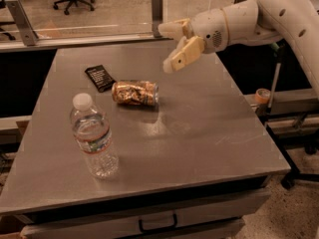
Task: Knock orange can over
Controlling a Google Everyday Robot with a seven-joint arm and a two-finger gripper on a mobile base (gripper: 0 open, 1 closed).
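The small shiny orange-gold metal can (134, 93) lies flat on its side on the grey metal table (219, 133). It is lower than my fingers (182, 56) and apart from them, not touching. My gripper (165, 49) hangs in the air above the far part of the table. My two fingers are spread wide, with nothing between them. Just past the can, farther from my fingers, lies the flat black packet (99, 77), very near the can's end. Much farther from my fingers, near the front edge, stands the clear plastic water bottle with a white cap (93, 138). I think the job looks done, since the can is down. But a can on its side is round, so it could roll if the table gets bumped. If I swing my arm low, my fingers could push the can into the packet. A big swing could also tip the bottle.
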